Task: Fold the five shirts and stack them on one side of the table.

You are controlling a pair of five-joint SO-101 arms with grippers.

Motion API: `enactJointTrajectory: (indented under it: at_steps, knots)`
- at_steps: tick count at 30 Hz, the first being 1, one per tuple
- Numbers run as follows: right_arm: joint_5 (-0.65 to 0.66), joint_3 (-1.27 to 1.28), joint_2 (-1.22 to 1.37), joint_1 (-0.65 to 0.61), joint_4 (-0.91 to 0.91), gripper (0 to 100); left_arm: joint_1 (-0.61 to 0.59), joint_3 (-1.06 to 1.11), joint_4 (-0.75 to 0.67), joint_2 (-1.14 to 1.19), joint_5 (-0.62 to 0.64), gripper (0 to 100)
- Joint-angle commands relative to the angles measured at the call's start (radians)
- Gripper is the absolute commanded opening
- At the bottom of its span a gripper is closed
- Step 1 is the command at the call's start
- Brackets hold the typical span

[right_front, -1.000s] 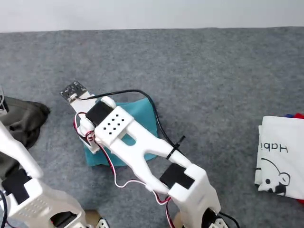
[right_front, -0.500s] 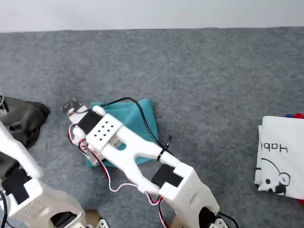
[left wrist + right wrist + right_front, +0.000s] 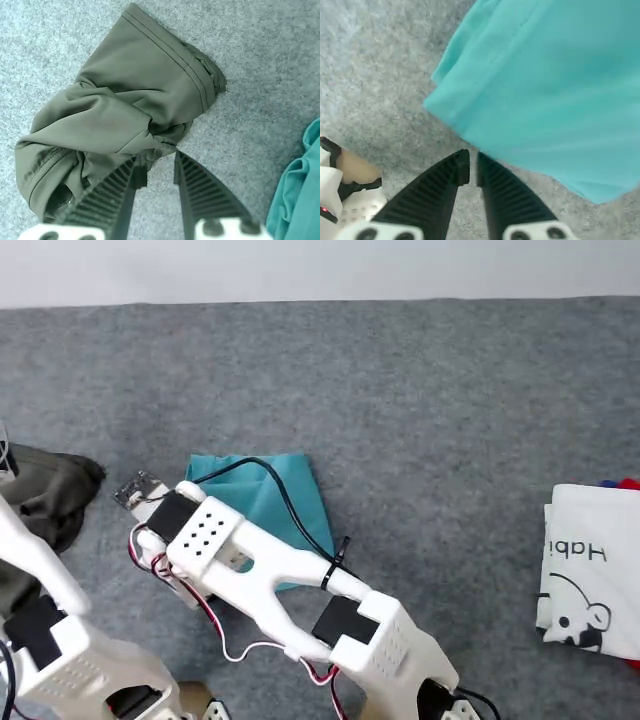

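Note:
A folded teal shirt (image 3: pixel 285 490) lies left of the table's middle, partly under my right arm, which stretches across it. My right gripper (image 3: pixel 140 490) is just off the shirt's left edge; in the right wrist view it (image 3: pixel 471 162) is shut and empty over grey felt beside the teal shirt (image 3: pixel 545 90). A crumpled olive shirt (image 3: pixel 50 495) lies at the left edge. My left gripper (image 3: pixel 159 162) hangs over the olive shirt (image 3: pixel 120 115), slightly open, with its tips at the cloth's edge and nothing held. The teal shirt (image 3: pixel 295 200) shows beside it.
A folded white printed shirt (image 3: pixel 590 570) tops a stack at the right edge, with red and blue cloth (image 3: pixel 618 483) peeking out beneath. Grey felt table (image 3: pixel 400 390) stretches open across the back and the middle right. A black cable (image 3: pixel 290 505) crosses the teal shirt.
My right gripper has moved from over the teal shirt's left part toward the front, off the cloth. More of the teal shirt now shows. The left arm has kept still.

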Motion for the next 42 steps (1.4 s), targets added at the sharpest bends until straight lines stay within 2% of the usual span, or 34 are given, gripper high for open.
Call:
enactJointTrajectory:
  at_steps: [1,5,11,16,21,29,32,39,42]
  knots:
    - [-0.032,-0.06,-0.015,0.025,-0.013,15.0,-0.002,-0.002,0.012,-0.049,0.002,10]
    - [-0.051,-0.109,-0.016,0.082,-0.007,22.9,-0.002,-0.001,0.014,-0.049,0.002,10]
    - [-0.049,-0.272,-0.016,0.16,0.004,23.0,0.011,-0.001,0.014,-0.049,0.002,10]
    - [-0.049,-0.439,-0.013,0.196,0.116,23.0,0.08,0.021,0.023,-0.058,0.002,10]
    - [-0.049,-0.451,-0.01,0.168,0.133,23.0,0.13,0.038,0.023,-0.054,0.006,10]
    - [-0.049,-0.45,-0.007,0.002,0.133,23.0,0.127,0.038,0.021,-0.051,0.008,10]
    - [-0.049,-0.45,-0.007,-0.013,0.133,23.0,0.126,0.036,0.021,-0.051,0.008,10]
    - [-0.052,-0.445,0.041,0.153,0.133,22.7,0.126,0.036,0.021,-0.051,0.005,10]
    - [-0.049,-0.445,0.101,0.219,0.133,15.1,0.126,0.036,0.021,-0.051,0.006,10]
